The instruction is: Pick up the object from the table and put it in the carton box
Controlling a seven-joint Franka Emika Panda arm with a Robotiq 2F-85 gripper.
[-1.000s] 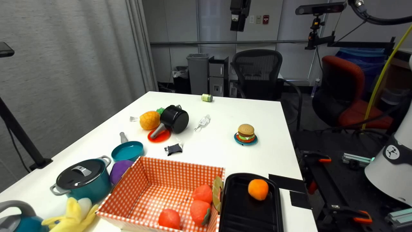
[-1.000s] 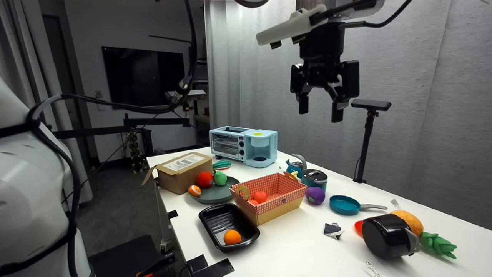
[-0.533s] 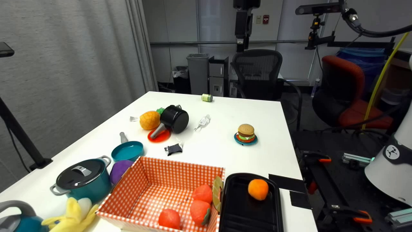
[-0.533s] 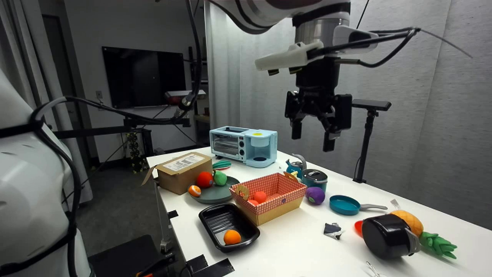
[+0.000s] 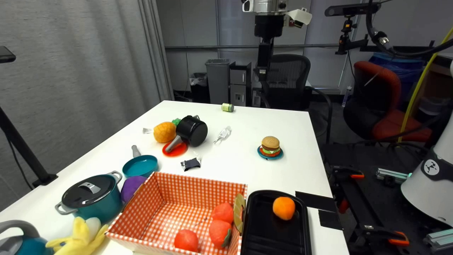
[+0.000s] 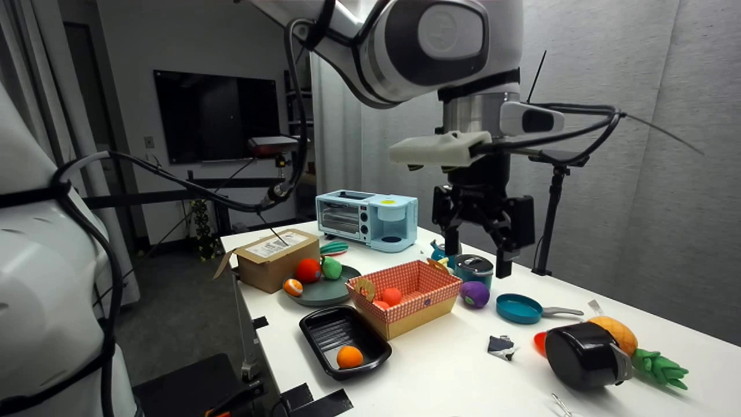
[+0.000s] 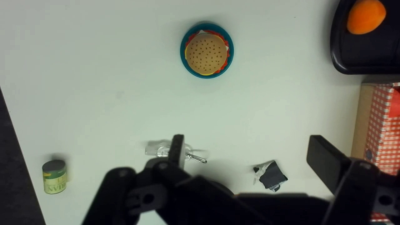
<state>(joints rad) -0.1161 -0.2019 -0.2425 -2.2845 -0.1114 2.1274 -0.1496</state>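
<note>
The carton box, with red-and-white checks, stands on the table in both exterior views point(image 5: 201, 185) point(image 6: 425, 317) and shows at the right of the wrist view point(image 7: 382, 137). It holds red fruits. My gripper point(image 6: 478, 255) is open and empty, high above the table; its fingers spread wide in the wrist view point(image 7: 251, 150). Between them, far below, lies a small dark foil packet point(image 7: 273, 176), also in both exterior views point(image 5: 191, 163) point(image 6: 500, 345). A clear item with a metal tip point(image 7: 162, 150) lies partly behind a finger. A toy burger point(image 7: 206, 53) sits on a teal plate.
A black tray point(image 5: 274, 235) with an orange point(image 5: 284, 208) adjoins the carton box. A tipped black pot point(image 6: 582, 356), pineapple point(image 6: 616, 333), teal pan point(image 6: 518, 308), lidded pot point(image 6: 474, 266) and purple toy point(image 6: 476, 294) stand around. A can point(image 7: 55, 177) is near the table edge.
My gripper has moved down toward the table, staying open, and more of the arm shows above it. The objects on the table have not moved.
</note>
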